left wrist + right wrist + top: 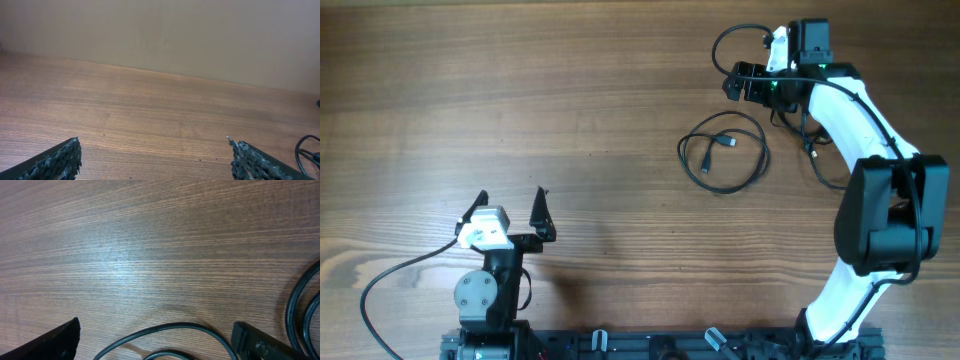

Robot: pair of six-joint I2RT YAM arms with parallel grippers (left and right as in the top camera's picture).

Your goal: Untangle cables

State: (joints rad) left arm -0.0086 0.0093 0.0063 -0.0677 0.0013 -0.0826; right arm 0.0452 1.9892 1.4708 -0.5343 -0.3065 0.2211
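One thin black cable (723, 150) lies coiled in a loose loop on the wooden table, right of centre, with a plug end inside the loop. A second black cable (817, 160) lies partly hidden under my right arm. My right gripper (736, 85) is open at the far right, just above the table. In the right wrist view a cable loop (172, 328) lies on the table between its open jaws (155, 332), and more cable loops (300, 310) lie at the right edge. My left gripper (510, 208) is open and empty near the front left, far from the cables. Its jaws (155, 152) frame bare wood.
The table (520, 90) is brown wood grain. A thick black wire (390, 280) runs from the left gripper toward the front left. A bit of cable (304, 150) shows at the right edge of the left wrist view.
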